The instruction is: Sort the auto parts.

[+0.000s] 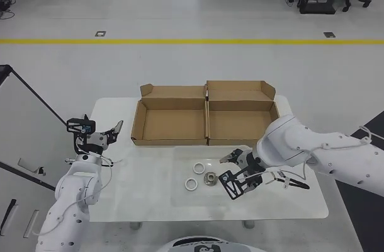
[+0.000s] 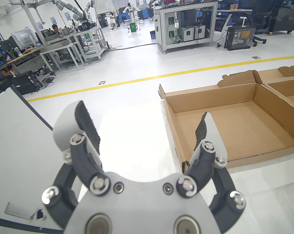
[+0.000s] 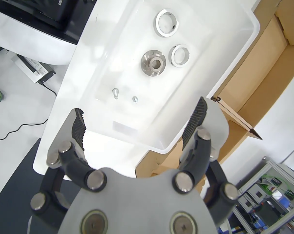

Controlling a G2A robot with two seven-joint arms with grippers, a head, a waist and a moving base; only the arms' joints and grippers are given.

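Glossy white tabletop (image 1: 135, 201), and the first cardboard box (image 1: 173, 101) and second cardboard box (image 1: 239, 94) are both plain brown. Bright silver on the larger ring (image 3: 166, 23), the smaller ring (image 3: 180, 55) and the flanged hub (image 3: 153, 63). Right tool (image 3: 140, 108): grey plate, black links, black ribbed pads (image 3: 197, 118), and there's a yellow stripe (image 1: 192, 41) across the pale floor (image 1: 53, 75).

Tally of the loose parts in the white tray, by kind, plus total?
Silver metal rings: 2
Round silver metal flange hub: 1
Small silver bolts: 2
Total: 5
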